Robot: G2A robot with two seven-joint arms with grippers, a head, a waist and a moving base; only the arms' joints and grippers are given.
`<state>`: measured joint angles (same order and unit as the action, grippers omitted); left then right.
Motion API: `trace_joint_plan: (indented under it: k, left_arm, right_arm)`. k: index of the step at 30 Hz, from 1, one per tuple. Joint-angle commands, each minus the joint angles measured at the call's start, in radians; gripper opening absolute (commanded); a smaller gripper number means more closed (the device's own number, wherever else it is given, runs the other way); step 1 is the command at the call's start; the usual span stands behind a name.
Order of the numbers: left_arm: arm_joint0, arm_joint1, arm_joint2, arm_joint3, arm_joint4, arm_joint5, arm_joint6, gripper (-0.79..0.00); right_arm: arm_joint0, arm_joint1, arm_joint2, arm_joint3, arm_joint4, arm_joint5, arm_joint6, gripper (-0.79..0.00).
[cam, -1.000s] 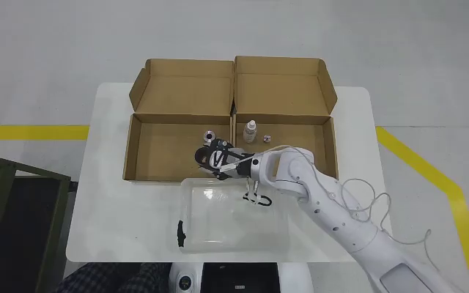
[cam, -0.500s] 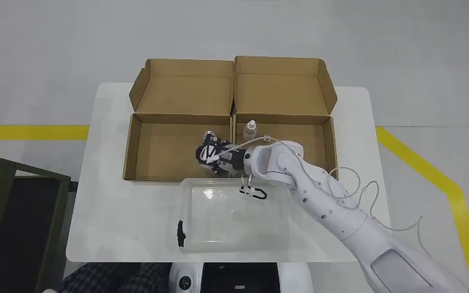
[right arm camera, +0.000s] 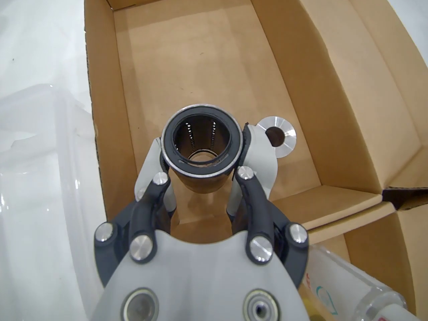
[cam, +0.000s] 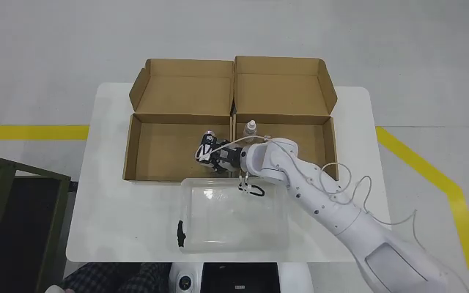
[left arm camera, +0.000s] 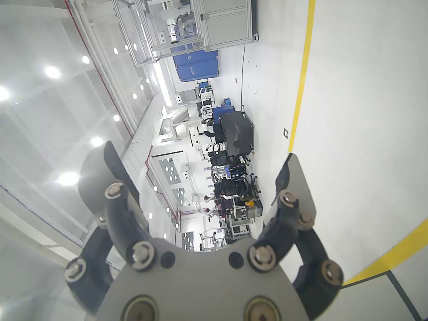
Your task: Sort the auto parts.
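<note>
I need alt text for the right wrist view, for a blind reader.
The right gripper is shut on a cylindrical bearing inside an open cardboard box. A silver ring lies on the box floor beside it.

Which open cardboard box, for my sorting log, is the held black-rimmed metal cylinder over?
The left cardboard box, with the flat silver ring inside; the right box holds a white bottle.
</note>
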<state>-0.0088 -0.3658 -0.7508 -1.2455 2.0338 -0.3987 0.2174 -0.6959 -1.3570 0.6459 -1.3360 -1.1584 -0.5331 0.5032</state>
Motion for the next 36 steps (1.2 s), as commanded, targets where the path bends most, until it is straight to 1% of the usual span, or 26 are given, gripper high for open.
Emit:
trace_joint_plan:
  k: [1, 9, 16, 17, 27, 36]
  left_arm:
    - [0.0, 0.0, 0.0, 0.0, 0.0, 0.0, 0.0, 0.0]
    - [0.0, 0.0, 0.0, 0.0, 0.0, 0.0, 0.0, 0.0]
    - [0.0, 0.0, 0.0, 0.0, 0.0, 0.0, 0.0, 0.0]
    - [0.0, 0.0, 0.0, 0.0, 0.0, 0.0, 0.0, 0.0]
    - [0.0, 0.0, 0.0, 0.0, 0.0, 0.0, 0.0, 0.0]
    - [0.0, 0.0, 0.0, 0.0, 0.0, 0.0, 0.0, 0.0]
  right_arm:
    - [0.003, -0.003, -0.001, 0.006, -0.003, -0.002, 0.005, -0.616]
    - [0.01, -0.013, -0.004, 0.018, -0.014, -0.01, 0.028, -0.499]
    - [0.008, -0.018, 0.002, 0.022, -0.023, -0.014, 0.037, -0.434]
    - [0.008, -0.019, 0.004, 0.022, -0.025, -0.015, 0.039, -0.416]
    - [-0.008, -0.017, 0.033, -0.016, -0.03, -0.021, 0.046, -0.403]
    - [-0.058, 0.002, 0.102, -0.138, -0.017, -0.042, 0.044, -0.394]
